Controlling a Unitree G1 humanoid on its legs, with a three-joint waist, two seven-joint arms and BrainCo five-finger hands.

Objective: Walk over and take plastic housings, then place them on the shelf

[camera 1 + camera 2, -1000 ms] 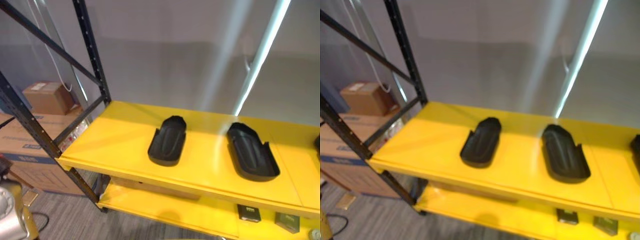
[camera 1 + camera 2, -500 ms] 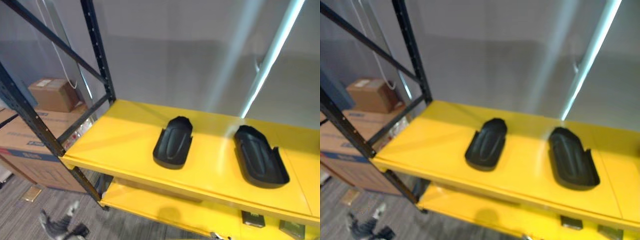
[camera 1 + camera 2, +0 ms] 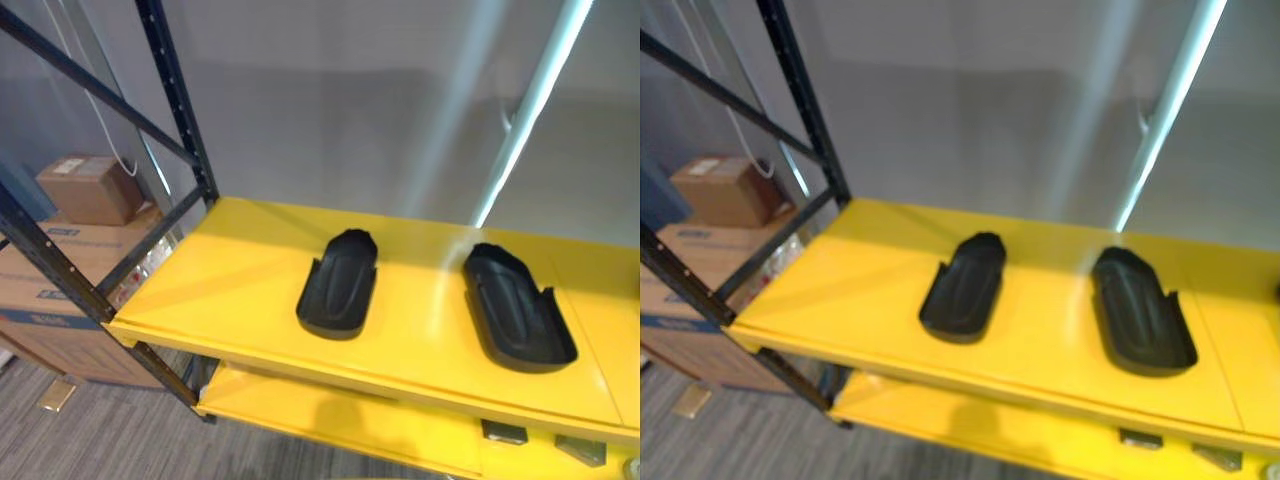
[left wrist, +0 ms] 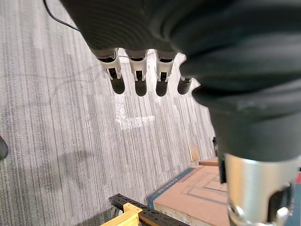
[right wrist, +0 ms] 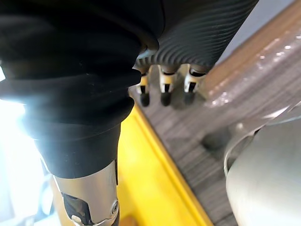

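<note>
2 black housings [image 3: 338, 284] [image 3: 517, 315] rest on yellow shelf [image 3: 230, 270].

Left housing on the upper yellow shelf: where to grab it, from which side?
Probably pinch across the left housing at mid-length, on its raised side rims, coming from above the shelf front. It lies hollow side up, long axis front to back; the right housing lies apart, leaving finger room.

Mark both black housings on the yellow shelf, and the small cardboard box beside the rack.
left housing [image 3: 337, 285]: left eye view, middle of its hollow inner side.
right housing [image 3: 517, 317]: left eye view, middle of its hollow inner side.
small cardboard box [image 3: 85, 175]: left eye view, its top face.
</note>
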